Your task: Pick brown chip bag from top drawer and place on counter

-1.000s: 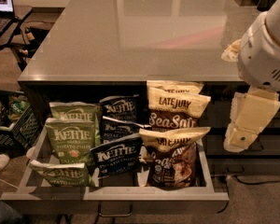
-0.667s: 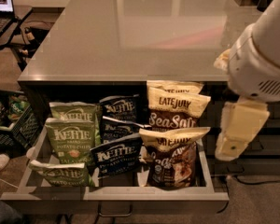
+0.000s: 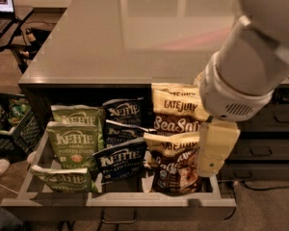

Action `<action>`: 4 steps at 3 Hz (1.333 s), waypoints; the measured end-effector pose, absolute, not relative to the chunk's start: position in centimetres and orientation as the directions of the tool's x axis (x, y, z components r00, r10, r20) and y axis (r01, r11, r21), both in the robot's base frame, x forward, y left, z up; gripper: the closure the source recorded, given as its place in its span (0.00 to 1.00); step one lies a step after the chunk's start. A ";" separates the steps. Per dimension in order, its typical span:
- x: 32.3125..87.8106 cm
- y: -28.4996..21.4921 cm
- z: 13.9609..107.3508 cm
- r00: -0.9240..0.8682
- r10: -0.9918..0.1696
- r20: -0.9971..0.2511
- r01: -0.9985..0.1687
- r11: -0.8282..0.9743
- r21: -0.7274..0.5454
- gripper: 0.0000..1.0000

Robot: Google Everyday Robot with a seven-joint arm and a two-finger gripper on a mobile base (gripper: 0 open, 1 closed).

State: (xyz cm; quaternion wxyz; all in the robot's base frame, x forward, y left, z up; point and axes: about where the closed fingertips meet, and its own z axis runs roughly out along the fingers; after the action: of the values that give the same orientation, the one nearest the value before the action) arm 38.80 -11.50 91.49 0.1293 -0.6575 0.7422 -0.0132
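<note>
Three brown "Late July" chip bags stand in the right part of the open top drawer: the front brown chip bag and two more behind it. The grey glossy counter stretches behind the drawer. My gripper, a cream block under the big white arm, hangs just right of the front brown bag, over the drawer's right side, and covers the bag's right edge. It holds nothing that I can see.
Green Kettle bags fill the drawer's left part and navy Kettle bags its middle. Darker drawer fronts lie to the right. A black crate and a laptop are at the left.
My arm and gripper have moved left and down, from beside the drawer's right end to right next to the brown bags. The bags have not moved.
</note>
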 end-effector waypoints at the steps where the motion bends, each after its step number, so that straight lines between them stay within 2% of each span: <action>1: 39.6 -9.9 89.0 -0.070 -0.981 -0.182 -0.982 0.099 -0.159 0.00; 4: 40.2 -8.7 82.3 -0.024 -0.986 -0.166 -0.998 0.034 -0.060 0.00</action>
State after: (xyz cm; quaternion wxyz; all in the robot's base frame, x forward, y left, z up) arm 40.19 -8.66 82.32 0.0806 -0.6940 0.7145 0.0365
